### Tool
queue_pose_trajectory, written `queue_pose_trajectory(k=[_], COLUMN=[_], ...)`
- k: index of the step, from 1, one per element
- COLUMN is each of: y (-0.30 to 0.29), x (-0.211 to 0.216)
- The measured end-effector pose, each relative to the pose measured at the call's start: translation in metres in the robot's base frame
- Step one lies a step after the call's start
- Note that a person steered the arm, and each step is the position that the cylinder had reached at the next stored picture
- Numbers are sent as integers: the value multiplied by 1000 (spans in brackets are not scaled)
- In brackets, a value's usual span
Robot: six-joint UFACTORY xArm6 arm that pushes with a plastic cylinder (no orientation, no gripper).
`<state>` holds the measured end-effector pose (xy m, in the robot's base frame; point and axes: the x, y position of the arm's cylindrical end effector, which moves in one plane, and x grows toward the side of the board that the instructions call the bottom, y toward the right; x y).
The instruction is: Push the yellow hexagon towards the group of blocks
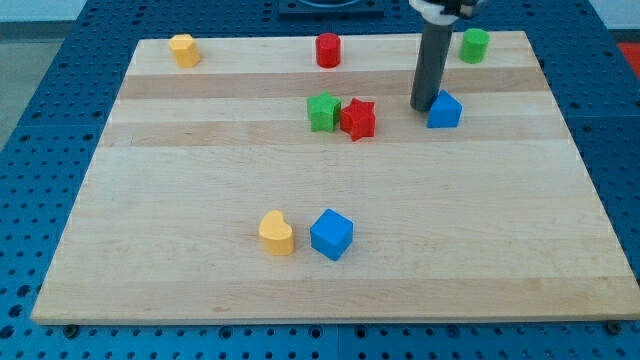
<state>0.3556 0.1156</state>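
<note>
The yellow hexagon (183, 49) sits near the board's top left corner. My tip (422, 106) stands at the view's upper right, just left of a blue pointed block (445, 110), touching or nearly touching it. A green star-like block (323, 111) and a red star block (358, 118) sit side by side, touching, left of my tip. The yellow hexagon is far to the left of my tip.
A red cylinder (328, 49) and a green cylinder (474, 44) sit along the top edge. A yellow heart-shaped block (277, 233) and a blue cube (331, 234) sit close together near the view's bottom. The wooden board (150, 200) lies on a blue perforated table.
</note>
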Motion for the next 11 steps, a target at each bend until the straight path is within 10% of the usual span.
queue_pose_trajectory(k=[11], y=[-226], x=[51])
